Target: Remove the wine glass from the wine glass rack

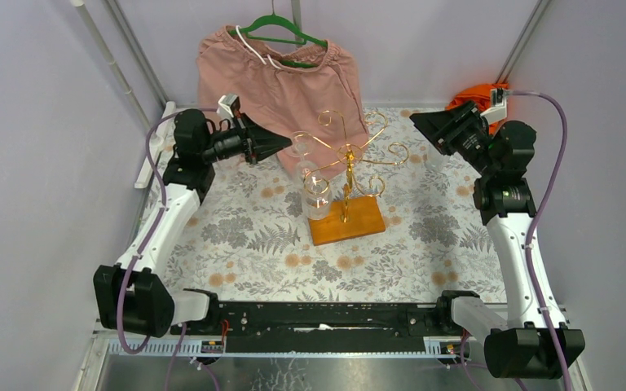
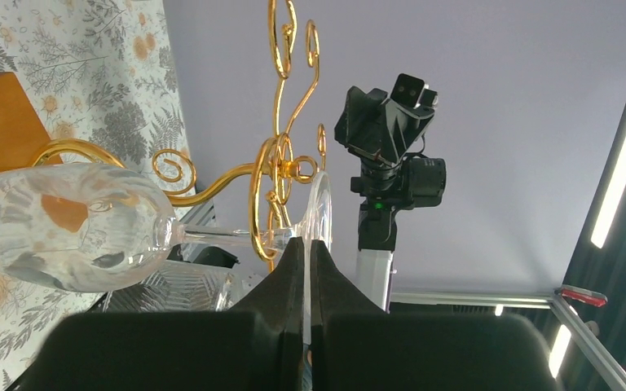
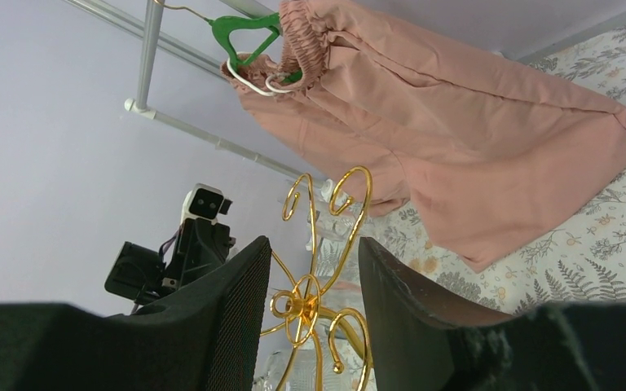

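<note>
Left gripper point(image 2: 306, 252), the nearer one, pinches the foot rim of the wine glass point(image 2: 73, 224), hanging bowl-down, stem vertical, on the wine glass rack point(image 2: 277, 163) at its nine o'clock, while the right gripper point(image 3: 311, 242) gapes empty at the rack's two o'clock.

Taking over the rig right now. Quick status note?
Left gripper: shut on the foot rim of the wine glass.
Right gripper: open, empty, off to the right of the rack.
The wine glass hangs upside down on the rack's left side, with its stem in a scroll arm.
Done: grasp.
Left: slide the stem out of the arm and bring the glass clear.
</note>
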Tool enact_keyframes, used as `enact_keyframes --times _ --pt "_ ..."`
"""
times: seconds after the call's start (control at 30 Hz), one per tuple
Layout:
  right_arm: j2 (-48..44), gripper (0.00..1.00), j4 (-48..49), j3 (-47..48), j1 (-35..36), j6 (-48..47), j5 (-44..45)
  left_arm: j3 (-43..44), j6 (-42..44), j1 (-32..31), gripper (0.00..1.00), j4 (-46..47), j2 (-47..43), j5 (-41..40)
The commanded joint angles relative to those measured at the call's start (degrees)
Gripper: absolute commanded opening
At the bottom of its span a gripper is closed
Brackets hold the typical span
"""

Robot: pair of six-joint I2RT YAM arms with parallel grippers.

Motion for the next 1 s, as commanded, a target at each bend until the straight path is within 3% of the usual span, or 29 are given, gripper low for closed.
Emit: enact_keyframes --times 0.0,0.53,0.97 --pt "-1.17 0.52 3.13 -0.58 -0.08 0.51 -1.19 2.33 -0.71 0.47 0.0 1.37 -1.96 -0.82" --pt "-0.73 0.52 3.01 -0.52 -0.09 0.08 -1.15 9.92 2.54 2.51 0.0 -1.09 3.84 -2.62" --pt "-0.47 0.52 2.35 -0.4 -0.12 -0.58 -1.08 14.43 3.08 -3.19 0.0 -0.81 7.99 -4.24"
